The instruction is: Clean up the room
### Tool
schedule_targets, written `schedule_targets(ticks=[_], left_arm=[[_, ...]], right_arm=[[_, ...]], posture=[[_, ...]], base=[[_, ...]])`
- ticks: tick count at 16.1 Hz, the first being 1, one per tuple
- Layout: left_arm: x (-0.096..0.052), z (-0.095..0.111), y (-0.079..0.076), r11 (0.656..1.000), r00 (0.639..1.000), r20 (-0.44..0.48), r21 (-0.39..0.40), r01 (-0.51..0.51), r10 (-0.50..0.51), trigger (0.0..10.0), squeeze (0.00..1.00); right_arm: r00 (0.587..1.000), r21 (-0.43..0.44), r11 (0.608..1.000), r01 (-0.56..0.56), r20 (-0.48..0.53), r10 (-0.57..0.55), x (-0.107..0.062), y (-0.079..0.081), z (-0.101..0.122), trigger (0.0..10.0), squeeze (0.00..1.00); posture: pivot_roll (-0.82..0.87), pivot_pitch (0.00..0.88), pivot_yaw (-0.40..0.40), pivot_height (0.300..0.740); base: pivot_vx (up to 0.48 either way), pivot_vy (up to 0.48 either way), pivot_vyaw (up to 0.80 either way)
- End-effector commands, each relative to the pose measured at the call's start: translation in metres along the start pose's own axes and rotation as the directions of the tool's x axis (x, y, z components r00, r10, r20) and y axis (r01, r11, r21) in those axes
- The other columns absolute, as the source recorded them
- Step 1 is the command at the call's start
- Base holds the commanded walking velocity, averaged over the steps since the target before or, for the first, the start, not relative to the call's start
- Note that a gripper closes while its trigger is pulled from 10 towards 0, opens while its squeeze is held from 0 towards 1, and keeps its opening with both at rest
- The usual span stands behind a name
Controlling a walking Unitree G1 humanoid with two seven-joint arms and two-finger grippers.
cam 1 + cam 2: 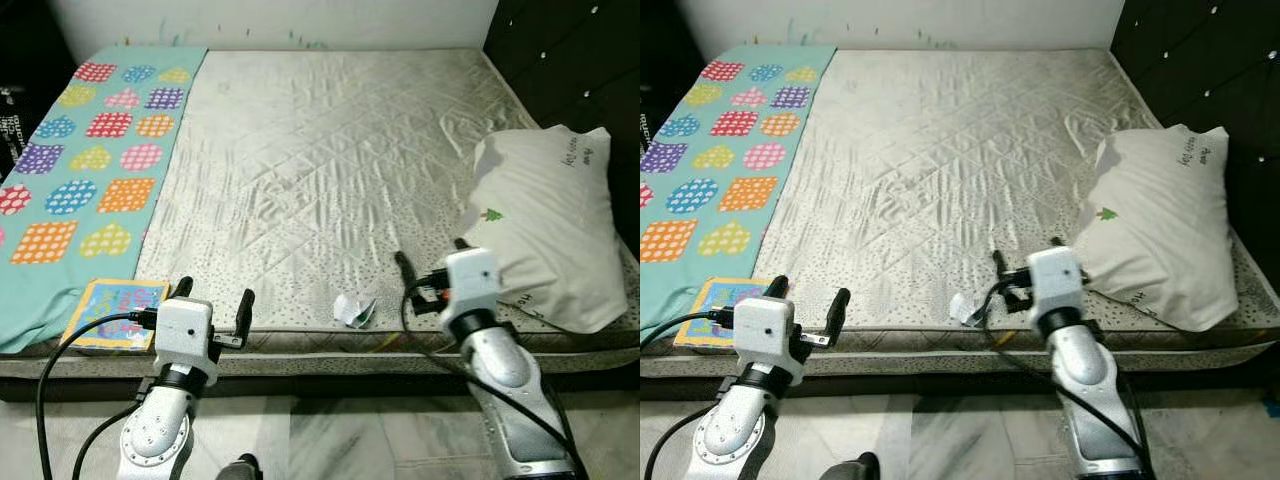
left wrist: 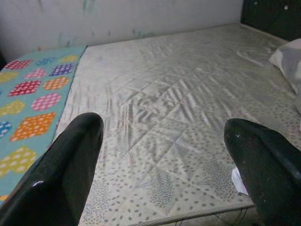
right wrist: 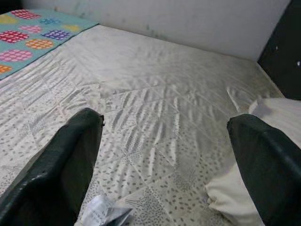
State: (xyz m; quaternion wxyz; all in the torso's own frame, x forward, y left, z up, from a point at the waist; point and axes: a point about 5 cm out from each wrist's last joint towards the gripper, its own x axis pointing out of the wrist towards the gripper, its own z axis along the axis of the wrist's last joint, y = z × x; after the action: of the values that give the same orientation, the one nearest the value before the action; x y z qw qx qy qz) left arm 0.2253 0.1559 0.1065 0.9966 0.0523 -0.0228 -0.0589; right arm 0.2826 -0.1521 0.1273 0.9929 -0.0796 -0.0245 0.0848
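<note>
A crumpled white paper scrap (image 1: 353,309) lies near the front edge of the bare quilted mattress (image 1: 330,160); it also appears low in the right wrist view as the scrap (image 3: 103,212). My right gripper (image 1: 432,262) hovers open just right of it, above the mattress edge, nothing between its fingers (image 3: 61,165). A colourful picture book (image 1: 118,313) rests at the front left corner. My left gripper (image 1: 214,298) is open beside the book's right side, its fingers (image 2: 61,179) spread wide and holding nothing.
A teal blanket with coloured patches (image 1: 80,170) covers the bed's left strip. A white pillow (image 1: 550,230) leans at the right against a dark padded headboard (image 1: 570,60). A pale wall runs behind the bed, and tiled floor (image 1: 330,440) lies in front.
</note>
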Motion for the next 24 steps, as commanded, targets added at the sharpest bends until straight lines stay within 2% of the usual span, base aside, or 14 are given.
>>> schedule_targets(ticks=[1,3,5,7,11,12,16,20,22,24], left_arm=[[-0.001,0.001,0.002,1.0,1.0,0.003,0.002,0.0,0.0,10.0,0.0],[-0.001,0.001,0.002,1.0,1.0,0.007,0.001,0.004,-0.004,10.0,0.0],[-0.001,0.001,0.001,1.0,1.0,0.009,0.001,0.007,-0.007,10.0,0.0],[0.0,0.002,0.002,1.0,1.0,0.01,0.001,0.009,-0.009,10.0,0.0],[0.001,0.001,0.002,1.0,1.0,0.011,0.002,0.012,-0.012,10.0,0.0],[0.001,0.001,0.002,1.0,1.0,0.012,0.001,0.014,-0.014,10.0,0.0],[0.002,-0.001,-0.001,1.0,1.0,0.009,-0.006,0.028,-0.028,10.0,0.0],[0.004,-0.007,-0.01,0.995,0.996,0.001,-0.048,0.084,-0.084,10.0,0.0],[0.009,-0.008,-0.013,0.989,0.991,0.009,-0.06,0.136,-0.135,10.0,0.0],[0.02,-0.006,-0.016,0.985,0.986,0.029,-0.048,0.164,-0.162,10.0,0.0]], right_arm=[[1.0,0.025,1.0,0.0,-0.009,0.0,-0.001,0.004,-0.001,10.0,0.0],[1.0,0.012,1.0,-0.012,-0.015,0.012,-0.001,0.007,-0.001,10.0,0.0],[1.0,-0.074,0.997,0.026,0.002,-0.026,0.0,0.005,-0.001,10.0,0.0],[1.0,0.046,0.999,0.026,0.015,-0.026,0.003,0.004,0.0,10.0,0.0],[0.999,-0.021,0.999,0.041,0.001,-0.041,0.004,0.004,-0.002,10.0,0.0],[1.0,0.026,1.0,0.013,0.005,-0.013,0.003,0.007,-0.002,10.0,0.0],[1.0,0.047,0.999,0.006,0.01,-0.007,0.004,0.008,-0.003,10.0,0.0],[0.998,0.055,0.997,0.059,-0.037,-0.057,0.006,0.0,-0.018,10.0,0.0],[0.996,0.075,0.995,0.069,-0.069,-0.064,0.011,0.006,-0.027,10.0,0.0],[0.999,0.103,0.995,0.019,-0.038,-0.015,0.026,0.026,-0.02,10.0,0.0]], posture=[[0.03,0.178,-0.051,0.74],[0.03,0.177,-0.05,0.74],[0.03,0.175,-0.051,0.74],[0.03,0.174,-0.052,0.74],[0.04,0.165,-0.053,0.74],[0.04,0.162,-0.053,0.74],[0.04,0.148,-0.054,0.74],[0.06,0.089,-0.104,0.74],[0.09,0.059,-0.131,0.74],[0.1,0.043,-0.121,0.74]], base=[[0.0,0.0,0.0],[0.0,0.0,0.0],[0.0,0.0,0.0],[0.0,0.0,0.0],[0.0,0.0,0.0],[0.0,0.0,0.0],[0.0,0.0,0.0],[0.0,0.0,0.0],[0.0,0.0,0.0],[0.0,0.0,0.0]])
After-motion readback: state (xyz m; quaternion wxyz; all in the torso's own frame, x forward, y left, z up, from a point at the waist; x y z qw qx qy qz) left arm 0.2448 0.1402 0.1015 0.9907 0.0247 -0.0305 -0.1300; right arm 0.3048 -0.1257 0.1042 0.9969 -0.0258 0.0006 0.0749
